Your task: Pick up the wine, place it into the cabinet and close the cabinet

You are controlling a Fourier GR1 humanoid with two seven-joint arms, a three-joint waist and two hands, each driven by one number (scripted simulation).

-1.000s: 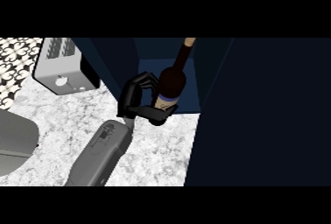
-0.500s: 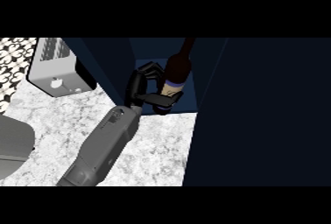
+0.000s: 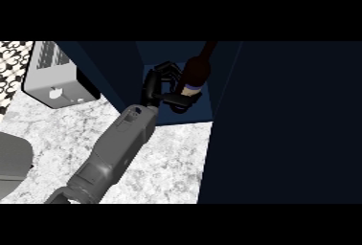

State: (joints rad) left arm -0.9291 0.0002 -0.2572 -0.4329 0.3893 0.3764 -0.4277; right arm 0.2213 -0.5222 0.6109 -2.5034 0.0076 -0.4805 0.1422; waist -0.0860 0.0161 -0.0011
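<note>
A: Head view, only one. What was in it?

B: One grey forearm came up from the lower edge, slanting toward the upper middle. Its black robot hand (image 3: 161,87) was inside the open cabinet (image 3: 176,57), fingers curled round the wine (image 3: 196,76).

A: Which hand?

B: Couldn't tell left from right from this view alone; only one arm showed. I logged it as the left one, since it was doing the carrying, but that is weak.

A: Grip state?

B: Curled. Fingers (image 3: 164,70) wrapped on the bottle's left side, thumb under the pale label band near the bottle's lower end. Pinching the wine, not spread.

A: Where was the wine exactly?

B: In the cabinet opening, dark blue walls on both sides. Bottle was tilted, neck pointing up and right toward the top edge, wider body lower down in the hand. Whether the base touched the cabinet floor, couldn't tell, the hand covered it.

A: Cabinet door?

B: Big dark panel (image 3: 283,124) filled the right side, standing beside the opening. Cabinet was not closed.

A: Anything else?

B: Toaster (image 3: 56,76) at upper left on the marbled bench (image 3: 170,158), silver, slots on top, just beside the cabinet's left wall. A grey rounded object (image 3: 13,162) at the left edge, cut off, couldn't identify it. Patterned black and white wall tile at far upper left.
</note>
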